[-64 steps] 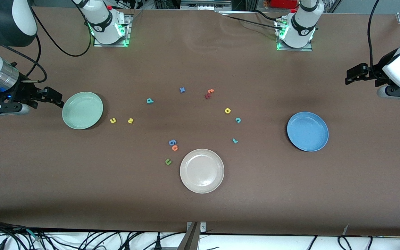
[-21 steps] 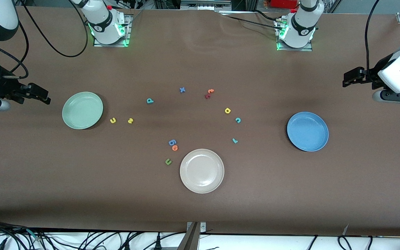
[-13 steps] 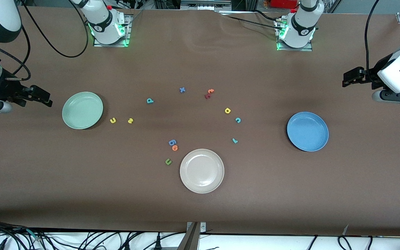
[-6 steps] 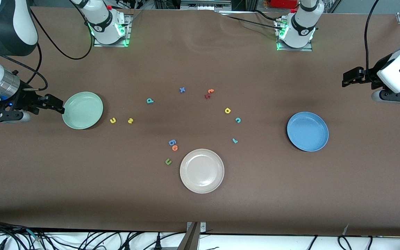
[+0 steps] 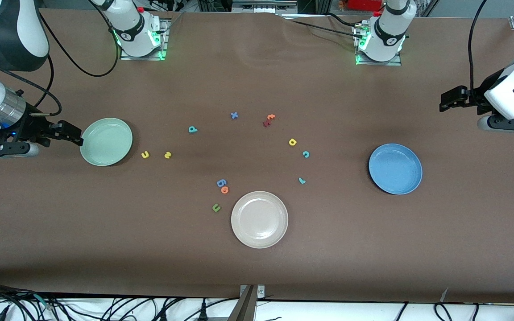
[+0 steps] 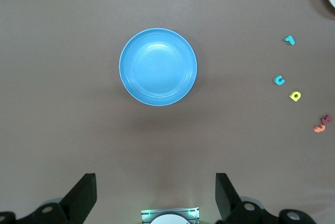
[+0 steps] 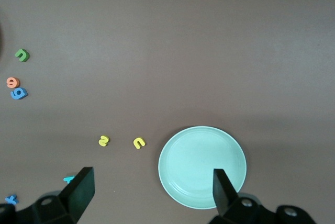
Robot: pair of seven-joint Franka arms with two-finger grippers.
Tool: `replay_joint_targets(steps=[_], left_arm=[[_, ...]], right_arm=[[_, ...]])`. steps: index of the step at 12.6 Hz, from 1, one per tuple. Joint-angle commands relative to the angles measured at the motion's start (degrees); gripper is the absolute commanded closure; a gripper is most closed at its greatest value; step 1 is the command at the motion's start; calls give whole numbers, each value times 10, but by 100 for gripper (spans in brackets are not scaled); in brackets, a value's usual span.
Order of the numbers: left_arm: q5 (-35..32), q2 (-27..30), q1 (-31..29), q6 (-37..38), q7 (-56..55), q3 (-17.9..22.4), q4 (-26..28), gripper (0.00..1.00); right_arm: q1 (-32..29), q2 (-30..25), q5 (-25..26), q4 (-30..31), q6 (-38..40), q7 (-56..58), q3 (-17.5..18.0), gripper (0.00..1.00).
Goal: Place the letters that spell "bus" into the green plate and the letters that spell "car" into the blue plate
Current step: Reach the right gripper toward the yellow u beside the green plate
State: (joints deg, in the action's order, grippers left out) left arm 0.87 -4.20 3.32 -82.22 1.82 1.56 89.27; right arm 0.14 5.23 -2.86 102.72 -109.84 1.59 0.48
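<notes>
The green plate (image 5: 105,141) (image 7: 202,166) lies toward the right arm's end of the table. Beside it are the yellow u (image 5: 145,154) (image 7: 138,143) and yellow s (image 5: 167,154) (image 7: 103,141), with the teal b (image 5: 192,129) farther from the camera. The blue plate (image 5: 395,168) (image 6: 158,67) is toward the left arm's end. The yellow a (image 5: 292,142) (image 6: 295,96), teal c (image 5: 305,154) (image 6: 279,80) and teal r (image 5: 301,180) (image 6: 289,40) lie mid-table. My right gripper (image 5: 73,133) (image 7: 152,190) hangs open and empty over the green plate's rim. My left gripper (image 5: 449,100) (image 6: 156,192) waits open and empty, off to the side of the blue plate.
A cream plate (image 5: 259,219) sits nearest the camera. A blue g (image 5: 221,183), orange e (image 5: 225,190) and green u (image 5: 216,207) lie beside it. A blue x (image 5: 234,115) and red and orange letters (image 5: 268,120) lie toward the bases.
My right gripper swung in toward the green plate's rim, then held still over the last half second. The left arm shifted slightly; the plates and letters have not moved.
</notes>
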Motion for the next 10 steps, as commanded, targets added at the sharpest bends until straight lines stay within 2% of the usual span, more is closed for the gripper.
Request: replay_joint_targets(steps=[1, 8, 10], left_arm=[[5, -5, 2, 4, 8, 2, -12, 0], [5, -6, 3, 5, 7, 2, -12, 0], [5, -6, 2, 5, 8, 2, -12, 0]], right_arm=[[3, -3, 0, -2, 6, -3, -1, 0], [6, -1, 0, -3, 3, -4, 0, 0], [20, 8, -1, -4, -2, -45, 0, 0]])
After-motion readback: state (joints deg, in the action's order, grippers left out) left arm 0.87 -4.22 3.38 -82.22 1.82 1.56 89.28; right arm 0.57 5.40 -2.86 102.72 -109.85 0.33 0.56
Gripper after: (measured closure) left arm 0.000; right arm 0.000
